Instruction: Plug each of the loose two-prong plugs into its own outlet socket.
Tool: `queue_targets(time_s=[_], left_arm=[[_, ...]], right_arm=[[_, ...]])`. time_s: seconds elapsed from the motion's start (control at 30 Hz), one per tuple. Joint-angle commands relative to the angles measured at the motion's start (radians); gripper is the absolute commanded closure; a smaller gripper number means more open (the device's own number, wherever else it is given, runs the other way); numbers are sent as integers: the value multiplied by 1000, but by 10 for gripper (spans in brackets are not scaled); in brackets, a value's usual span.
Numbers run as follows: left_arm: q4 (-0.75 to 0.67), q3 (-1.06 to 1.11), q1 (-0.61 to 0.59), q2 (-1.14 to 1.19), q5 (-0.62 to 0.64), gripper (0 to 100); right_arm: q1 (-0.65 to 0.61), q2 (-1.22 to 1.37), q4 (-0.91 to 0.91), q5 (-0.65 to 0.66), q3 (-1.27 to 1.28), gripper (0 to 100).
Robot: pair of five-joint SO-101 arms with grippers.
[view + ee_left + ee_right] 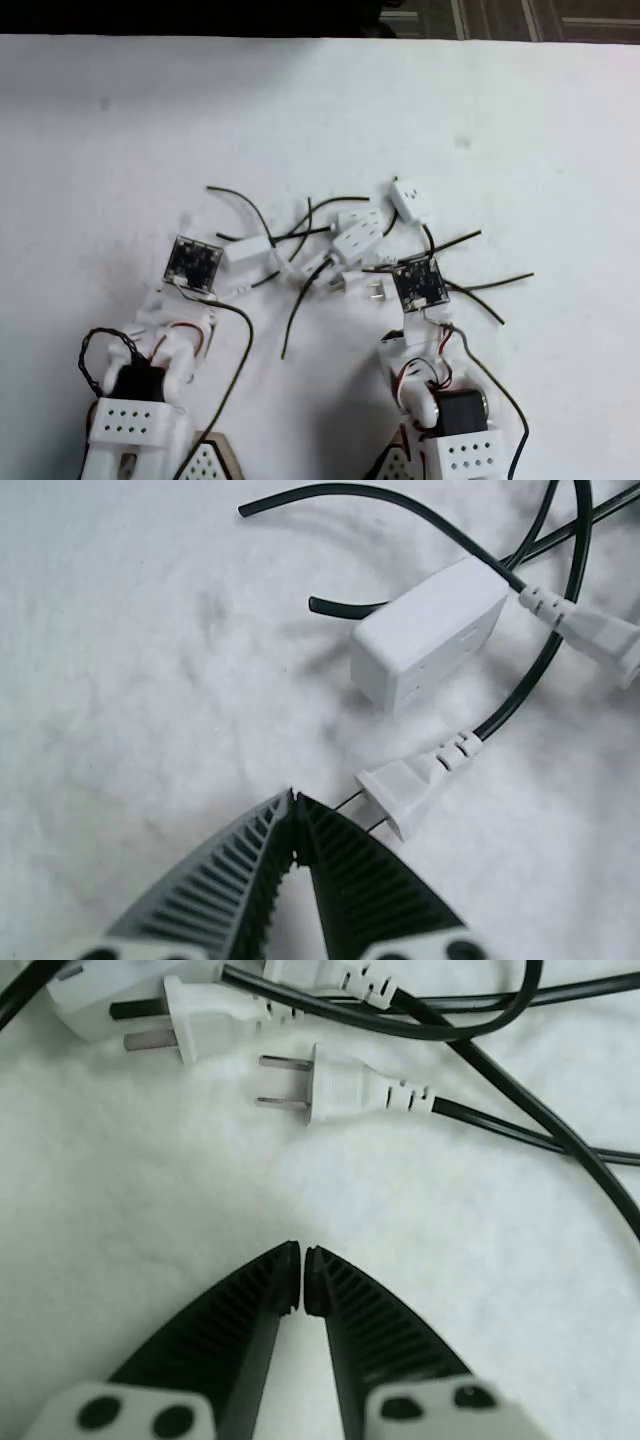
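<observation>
My left gripper point(295, 802) is shut with nothing in it, low over the white table. Just off its tips lies a white two-prong plug point(400, 785) on a black cord, prongs toward the fingertips. Beyond that plug sits a white outlet socket block point(428, 630), also seen in the high view point(247, 257). My right gripper point(302, 1257) is likewise shut and holds nothing. A short way ahead of it lies a loose plug point(345, 1087), and farther off a second plug point(200, 1022). Two more socket blocks point(357, 233) point(410, 200) lie mid-table.
Black cords point(300, 300) cross in a tangle between the two arms and trail right point(490, 285). The table's far edge point(320, 38) borders a dark floor. Bare white table surface point(100, 150) spreads left and behind the pile.
</observation>
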Motion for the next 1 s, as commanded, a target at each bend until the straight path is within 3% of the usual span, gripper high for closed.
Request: queue_targets(time_s=[0.0,0.4,0.57,0.7,0.9,0.97], left_arm=[[-9,-3,-8,-12,15,976],[-3,-3,85,-12,11,976],[-3,-37,-15,-13,9,976],[-11,-69,-148,-13,8,976],[-6,-69,-196,-13,9,976],[-3,-66,-194,-13,9,976]], right_arm=[[-1,-7,7,-3,11,980],[-7,-7,7,-2,11,980],[15,-8,7,0,11,978],[124,-8,7,0,-46,978],[180,-5,-90,-15,-150,981],[182,-4,-96,-84,-183,981]])
